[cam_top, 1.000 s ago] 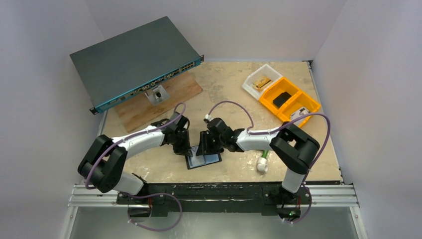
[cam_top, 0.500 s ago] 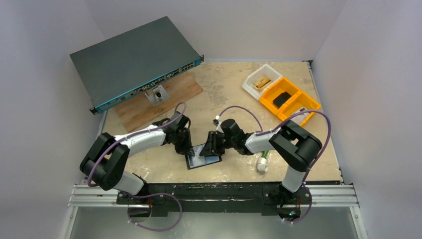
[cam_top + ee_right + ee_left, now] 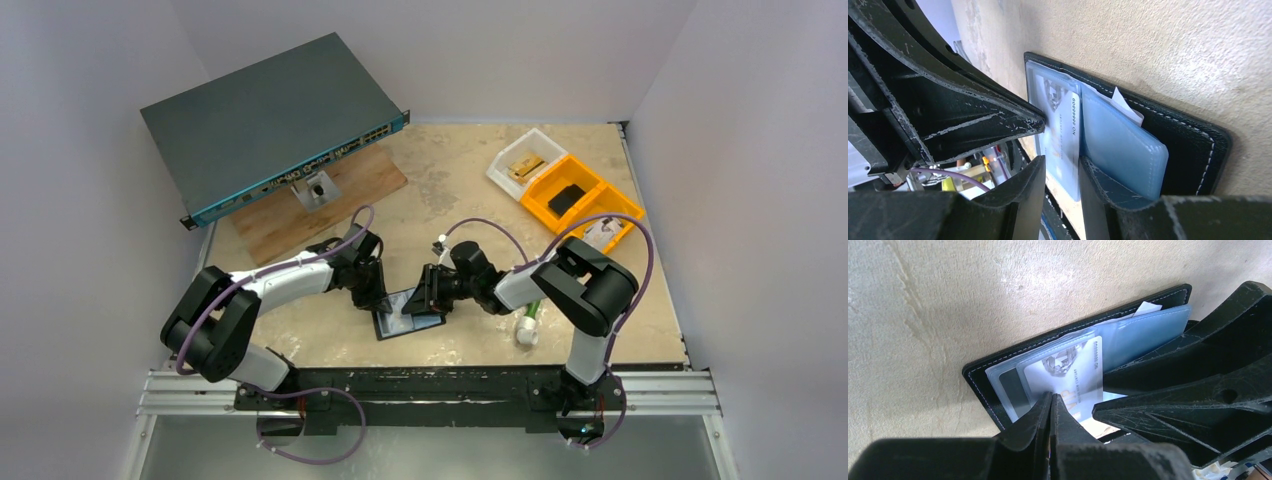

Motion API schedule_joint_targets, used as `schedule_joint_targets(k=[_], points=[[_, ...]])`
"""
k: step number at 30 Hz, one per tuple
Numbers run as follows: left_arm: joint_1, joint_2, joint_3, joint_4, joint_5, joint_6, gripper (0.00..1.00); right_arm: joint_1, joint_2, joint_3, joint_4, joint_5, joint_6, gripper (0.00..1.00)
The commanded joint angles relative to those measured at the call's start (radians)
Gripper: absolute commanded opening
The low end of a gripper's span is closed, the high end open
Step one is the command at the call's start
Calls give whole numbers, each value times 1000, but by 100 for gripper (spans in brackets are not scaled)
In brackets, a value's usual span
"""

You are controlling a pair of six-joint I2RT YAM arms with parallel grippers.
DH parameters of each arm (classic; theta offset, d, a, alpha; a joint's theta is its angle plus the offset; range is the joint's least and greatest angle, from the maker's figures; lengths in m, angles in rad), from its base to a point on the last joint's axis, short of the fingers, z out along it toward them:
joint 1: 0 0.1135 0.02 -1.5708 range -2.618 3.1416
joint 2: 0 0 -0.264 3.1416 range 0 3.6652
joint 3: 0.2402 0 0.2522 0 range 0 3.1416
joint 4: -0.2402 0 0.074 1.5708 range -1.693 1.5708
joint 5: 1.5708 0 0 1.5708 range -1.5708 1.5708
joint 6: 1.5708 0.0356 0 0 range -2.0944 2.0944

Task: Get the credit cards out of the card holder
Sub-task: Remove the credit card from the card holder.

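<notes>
The black card holder (image 3: 384,331) lies open on the table between the arms, showing blue-grey plastic sleeves (image 3: 1120,145). A pale credit card (image 3: 1068,367) sticks partway out of a clear sleeve toward the near edge. My left gripper (image 3: 1051,397) is shut, its tip pressing on that card. My right gripper (image 3: 1061,162) is partly open with the credit card (image 3: 1066,132) lying in the gap. One of its fingers (image 3: 1095,182) rests against the card's numbered edge and on the blue sleeves. In the top view, both the left gripper (image 3: 376,299) and the right gripper (image 3: 424,297) meet over the holder.
A big dark grey network switch (image 3: 270,125) sits on a wooden board (image 3: 290,220) at the back left. An orange tray (image 3: 590,215) and a clear tray (image 3: 515,160) stand at the back right. A white and green object (image 3: 527,330) lies by the right arm.
My right wrist has shifted slightly to the right and stayed low over the holder. The left gripper has stayed shut on the card.
</notes>
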Motion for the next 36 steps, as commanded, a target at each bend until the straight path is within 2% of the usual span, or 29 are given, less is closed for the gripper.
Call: schedule_joint_targets(k=[1, 4, 15, 24, 33, 36], points=[[-2, 20, -39, -12, -65, 10, 0, 4, 8, 2, -7, 18, -3, 31], [-2, 13, -43, -7, -62, 11, 0, 4, 17, 1, 2, 14, 3, 28], [-2, -14, -52, -20, -65, 20, 0, -6, 22, -45, 105, 5, 55, 0], [-2, -100, -52, -66, -80, 48, 1, -9, 19, -56, 104, 29, 63, 0], [-3, -58, -59, -25, -51, 55, 0, -8, 23, -45, 81, 36, 54, 0], [-3, -40, -54, -29, -55, 55, 0, -9, 23, -49, 88, 33, 57, 8]])
